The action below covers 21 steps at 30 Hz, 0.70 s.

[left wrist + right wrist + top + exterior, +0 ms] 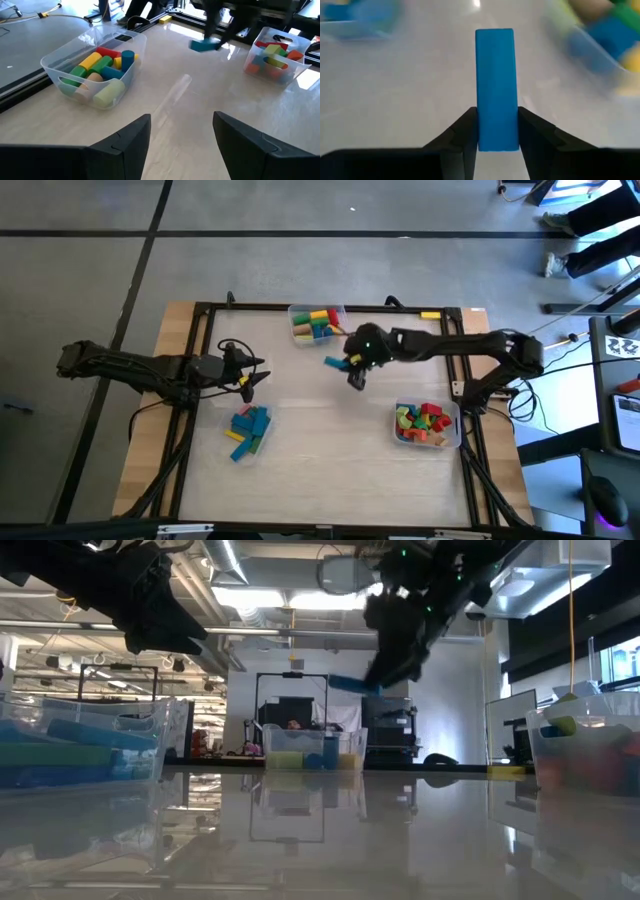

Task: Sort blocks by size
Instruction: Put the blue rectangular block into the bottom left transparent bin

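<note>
Jaws of your right gripper [496, 131] pinch a long blue bar [495, 87] above mid-table, seemingly bound for the pile of long blocks [250, 430], while the left gripper [181, 137] waits half open beside it.

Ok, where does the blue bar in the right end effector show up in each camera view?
High view: blue bar just left of the right end effector, below the top bin.
Low view: upper centre, held in the air.
Left wrist view: top centre, blurred.
Right wrist view: centre, clamped between the fingers.
Shared landmark: that bin of coloured blocks.
</note>
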Motion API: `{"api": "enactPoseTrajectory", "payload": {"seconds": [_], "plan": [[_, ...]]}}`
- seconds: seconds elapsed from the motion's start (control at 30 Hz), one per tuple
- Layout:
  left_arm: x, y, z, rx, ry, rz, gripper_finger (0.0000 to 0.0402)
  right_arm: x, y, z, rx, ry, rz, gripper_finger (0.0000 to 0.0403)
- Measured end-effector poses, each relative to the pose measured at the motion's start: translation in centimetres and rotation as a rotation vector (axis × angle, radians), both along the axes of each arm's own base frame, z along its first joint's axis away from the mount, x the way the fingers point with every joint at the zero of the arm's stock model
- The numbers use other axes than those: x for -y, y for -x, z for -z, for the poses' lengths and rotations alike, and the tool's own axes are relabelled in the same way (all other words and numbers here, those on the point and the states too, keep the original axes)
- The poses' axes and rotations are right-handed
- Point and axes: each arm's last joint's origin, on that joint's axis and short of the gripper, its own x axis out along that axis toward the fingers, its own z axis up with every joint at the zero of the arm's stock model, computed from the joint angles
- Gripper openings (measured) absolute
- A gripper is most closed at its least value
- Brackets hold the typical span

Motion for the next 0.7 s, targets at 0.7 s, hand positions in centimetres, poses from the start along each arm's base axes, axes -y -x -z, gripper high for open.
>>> {"api": "enactPoseTrajectory", "payload": {"seconds": [0.7], "plan": [[0.0, 0.0, 0.0, 0.008, 0.013, -0.005, 0.021, -10.7, -9.9, 2.6, 0.545, 0.0, -0.405, 0.0119]]}}
